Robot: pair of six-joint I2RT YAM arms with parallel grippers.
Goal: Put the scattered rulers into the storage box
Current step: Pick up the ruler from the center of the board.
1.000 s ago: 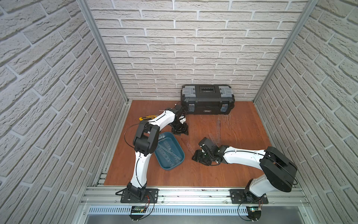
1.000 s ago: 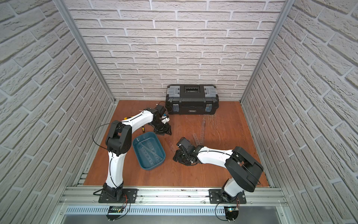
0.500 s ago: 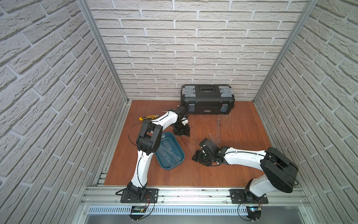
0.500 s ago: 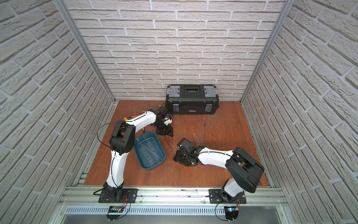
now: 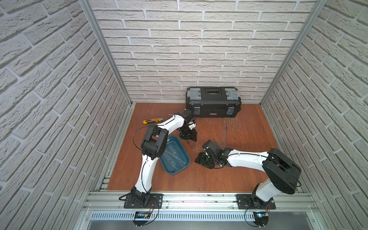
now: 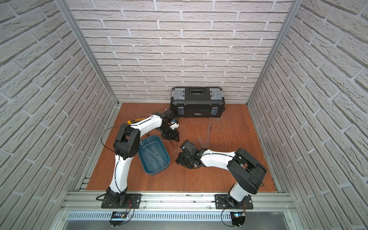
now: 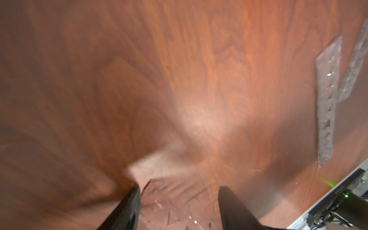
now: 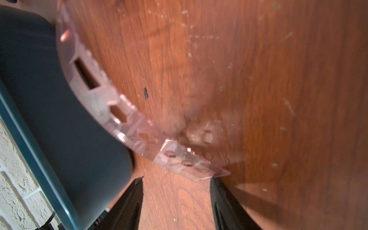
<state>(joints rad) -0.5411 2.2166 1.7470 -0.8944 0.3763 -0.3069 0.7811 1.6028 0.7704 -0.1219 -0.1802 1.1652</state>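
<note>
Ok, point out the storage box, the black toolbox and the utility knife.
storage box (image 5: 176,171): in a top view, on its near end wall.
black toolbox (image 5: 213,109): in a top view, on its front face.
utility knife (image 5: 152,120): in a top view, on its yellow body.

Your top views: high above front rail (image 5: 199,199), tilted down, far off, both covering whole table (image 5: 199,179). Your wrist views: very close, facing table.

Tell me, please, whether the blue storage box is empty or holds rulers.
Not empty: the storage box holds several clear rulers on its floor, seen in both top views.
</note>
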